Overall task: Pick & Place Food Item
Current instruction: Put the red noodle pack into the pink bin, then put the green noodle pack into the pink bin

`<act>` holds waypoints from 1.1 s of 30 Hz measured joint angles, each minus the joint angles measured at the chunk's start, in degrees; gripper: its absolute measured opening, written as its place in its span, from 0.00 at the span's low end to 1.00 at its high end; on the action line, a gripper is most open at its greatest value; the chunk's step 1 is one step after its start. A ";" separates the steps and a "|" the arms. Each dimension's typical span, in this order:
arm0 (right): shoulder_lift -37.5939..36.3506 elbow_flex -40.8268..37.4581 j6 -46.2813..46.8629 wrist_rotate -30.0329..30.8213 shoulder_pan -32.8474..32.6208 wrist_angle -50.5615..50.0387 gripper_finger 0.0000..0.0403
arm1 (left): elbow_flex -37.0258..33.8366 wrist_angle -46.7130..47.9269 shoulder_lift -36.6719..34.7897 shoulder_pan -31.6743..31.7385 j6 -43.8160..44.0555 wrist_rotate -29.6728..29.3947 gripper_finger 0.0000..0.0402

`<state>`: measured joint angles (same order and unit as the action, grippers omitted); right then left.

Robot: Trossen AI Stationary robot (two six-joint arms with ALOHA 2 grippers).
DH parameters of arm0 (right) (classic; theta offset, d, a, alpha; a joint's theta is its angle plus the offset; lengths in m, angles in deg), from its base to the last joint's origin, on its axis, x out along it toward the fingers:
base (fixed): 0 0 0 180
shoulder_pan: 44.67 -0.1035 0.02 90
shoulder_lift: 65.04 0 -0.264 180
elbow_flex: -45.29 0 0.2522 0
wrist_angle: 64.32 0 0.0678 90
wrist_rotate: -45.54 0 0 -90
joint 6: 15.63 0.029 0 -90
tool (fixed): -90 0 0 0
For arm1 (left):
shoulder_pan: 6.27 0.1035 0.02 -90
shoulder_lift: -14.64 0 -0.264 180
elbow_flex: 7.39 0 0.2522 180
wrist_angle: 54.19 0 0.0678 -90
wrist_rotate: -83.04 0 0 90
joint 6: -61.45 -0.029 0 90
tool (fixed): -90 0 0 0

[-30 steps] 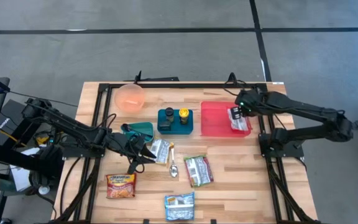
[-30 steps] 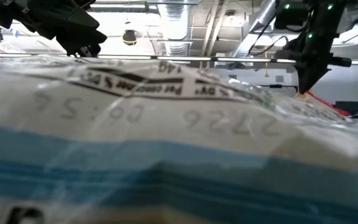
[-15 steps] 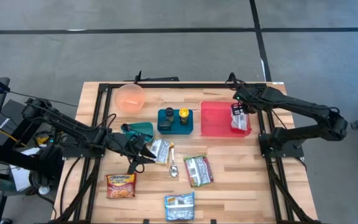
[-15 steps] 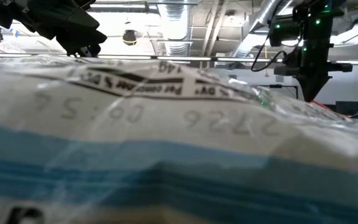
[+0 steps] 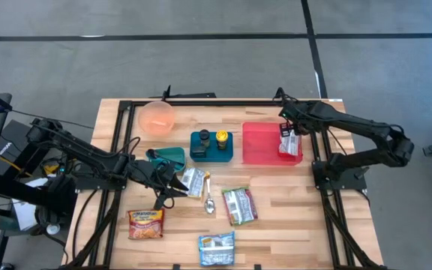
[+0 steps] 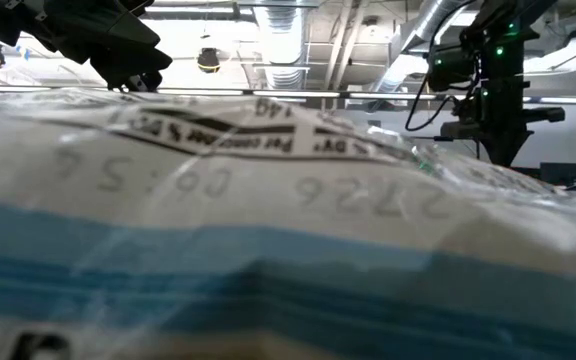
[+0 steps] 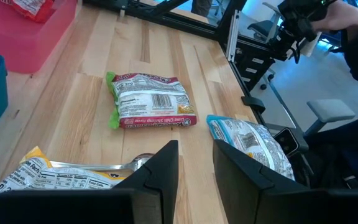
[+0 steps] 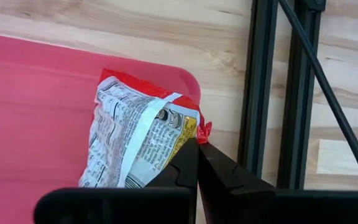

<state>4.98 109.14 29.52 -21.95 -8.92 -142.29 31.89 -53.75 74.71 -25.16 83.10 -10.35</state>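
The right hand (image 8: pixel 197 149), fingers together and pinching a corner of the red snack packet, hovered over the red tray (image 5: pixel 257 146), where the packet (image 5: pixel 286 142) lay. The left hand (image 7: pixel 194 163), slightly parted, waited near the spoon (image 5: pixel 208 202) on the worktop (image 5: pixel 276 232).

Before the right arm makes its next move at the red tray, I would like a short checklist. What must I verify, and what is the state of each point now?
1. Red-and-white packet lies inside the red tray: ok.
2. Right gripper is free of the packet: not yet; its fingers are shut together on the packet's corner.
3. Packet is fully within the tray's walls: ok in the high view, near the right wall.
4. Left gripper is far from the tray: ok; it waits near the spoon, fingers apart, nothing between them.
5. Other packets on the table are outside the right arm's path: ok.
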 joint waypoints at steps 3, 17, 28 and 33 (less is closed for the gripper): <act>0.11 0.00 -0.18 -0.04 0.02 0.13 0.00 | -0.01 0.00 0.01 0.00 0.00 0.00 0.24; 0.06 0.00 -1.64 -0.10 0.02 0.15 0.16 | 0.00 0.00 -0.01 0.00 0.00 0.00 0.24; 0.04 0.00 -2.76 -0.17 -0.62 0.13 0.26 | 0.00 0.00 -0.01 0.00 0.00 0.00 0.24; 0.04 0.75 -3.63 -0.21 -2.64 -0.26 0.25 | 0.00 0.00 0.00 0.00 0.01 0.00 0.24</act>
<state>5.03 109.89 25.89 -22.16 -11.56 -142.55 31.89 -53.75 74.71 -25.16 83.11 -10.35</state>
